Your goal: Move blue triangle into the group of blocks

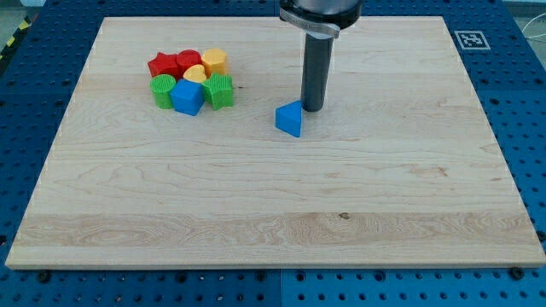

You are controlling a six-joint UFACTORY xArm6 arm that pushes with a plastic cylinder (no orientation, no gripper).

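Observation:
The blue triangle (290, 118) lies alone near the middle of the wooden board (273, 205). My tip (312, 108) rests on the board just to the right of it and slightly toward the view's top, touching or nearly touching it. The group of blocks sits at the upper left: a red star (163, 65), a red block (188, 60), a yellow hexagon-like block (214, 60), a yellow heart-like block (194, 74), a green block (162, 90), a blue cube (188, 97) and a green ribbed block (219, 90). The triangle is well to the right of the group.
The board lies on a blue perforated table (34, 94). A black-and-white marker tag (471, 39) sits beyond the board's top right corner. The arm's dark body (322, 13) hangs over the board's top edge.

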